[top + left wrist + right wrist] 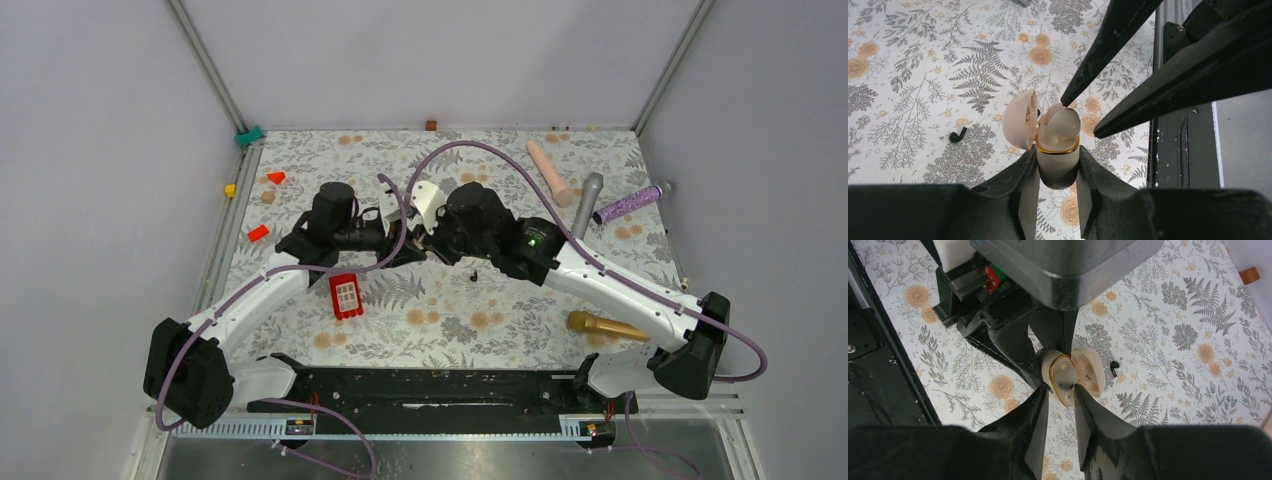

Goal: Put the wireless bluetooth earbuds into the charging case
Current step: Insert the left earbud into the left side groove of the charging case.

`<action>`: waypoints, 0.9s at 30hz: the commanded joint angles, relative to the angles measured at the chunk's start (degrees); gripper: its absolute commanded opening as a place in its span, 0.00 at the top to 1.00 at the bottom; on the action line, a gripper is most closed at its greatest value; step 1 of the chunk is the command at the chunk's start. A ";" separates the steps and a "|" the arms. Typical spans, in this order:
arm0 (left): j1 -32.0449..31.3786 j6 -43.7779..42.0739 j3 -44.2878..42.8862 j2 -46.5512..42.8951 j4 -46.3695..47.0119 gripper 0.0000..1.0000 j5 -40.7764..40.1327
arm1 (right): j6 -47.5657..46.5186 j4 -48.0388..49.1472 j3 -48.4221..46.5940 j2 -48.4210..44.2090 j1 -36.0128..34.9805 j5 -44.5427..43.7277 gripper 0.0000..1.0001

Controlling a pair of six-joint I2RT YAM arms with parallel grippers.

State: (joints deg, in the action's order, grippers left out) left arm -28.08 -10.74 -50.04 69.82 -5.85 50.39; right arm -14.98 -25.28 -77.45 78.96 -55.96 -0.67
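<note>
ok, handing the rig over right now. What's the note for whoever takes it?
Left gripper: jaws shut on the cream charging case with the gold rim, lid open.
Right gripper: jaws open, tips at the case's opening, nothing seen between them.
One tiny black earbud lies on the floral table cover beside the case. The second is not visible.
Done: case gripped and open.
Left: seat the earbuds. Cream ones show in the case.

We're looking down on a surface (400, 310) dressed in a fern-and-flower print, plain pale grey walls (430, 50) closing it in on three sides, aluminium posts (207, 65) climbing from the far corners, light soft and even.
</note>
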 commanded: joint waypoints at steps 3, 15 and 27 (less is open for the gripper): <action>-0.18 -1.58 0.11 -1.83 3.72 1.00 1.00 | -2.18 -1.50 -2.68 -1.76 -1.12 -3.73 0.60; -0.22 -4.38 -0.64 -2.92 0.76 1.00 5.01 | -6.24 -2.50 -2.97 -5.14 -1.08 -9.51 0.01; -0.18 -6.13 -0.80 -3.62 -1.24 1.00 9.63 | -4.95 -0.19 -1.65 -3.45 -1.02 -9.72 0.01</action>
State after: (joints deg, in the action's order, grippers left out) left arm -28.08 -15.29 -50.04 67.88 -7.84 56.34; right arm -20.23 -27.68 -78.02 75.18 -56.51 -9.61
